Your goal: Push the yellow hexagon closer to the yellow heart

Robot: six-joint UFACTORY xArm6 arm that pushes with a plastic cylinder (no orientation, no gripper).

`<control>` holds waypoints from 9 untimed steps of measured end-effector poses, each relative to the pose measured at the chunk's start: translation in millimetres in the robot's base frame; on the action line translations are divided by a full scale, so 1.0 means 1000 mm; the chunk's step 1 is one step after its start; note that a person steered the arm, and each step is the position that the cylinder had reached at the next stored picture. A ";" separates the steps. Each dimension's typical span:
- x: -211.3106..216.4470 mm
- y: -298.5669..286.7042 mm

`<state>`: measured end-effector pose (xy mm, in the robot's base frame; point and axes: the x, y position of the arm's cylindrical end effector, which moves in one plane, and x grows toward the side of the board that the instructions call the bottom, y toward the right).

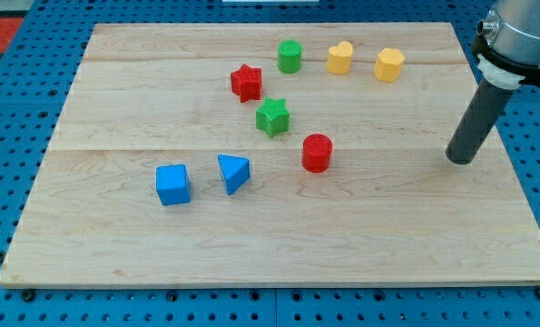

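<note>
The yellow hexagon point(388, 64) lies near the view's top right of the wooden board. The yellow heart point(340, 57) lies just to its left, a small gap between them. My tip point(461, 160) rests on the board at the view's right, well below and to the right of the hexagon, touching no block. The dark rod rises from it toward the view's top right corner.
A green cylinder point(289, 56) lies left of the heart. A red star point(246, 82), a green star point(272, 117) and a red cylinder point(317, 153) run down the middle. A blue cube point(172, 184) and blue triangle point(233, 173) lie lower left. The wooden board point(115, 263) sits on blue pegboard.
</note>
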<state>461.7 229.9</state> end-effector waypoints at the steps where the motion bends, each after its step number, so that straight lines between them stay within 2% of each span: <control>1: 0.000 0.000; 9: 0.000 -0.021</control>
<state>462.0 208.6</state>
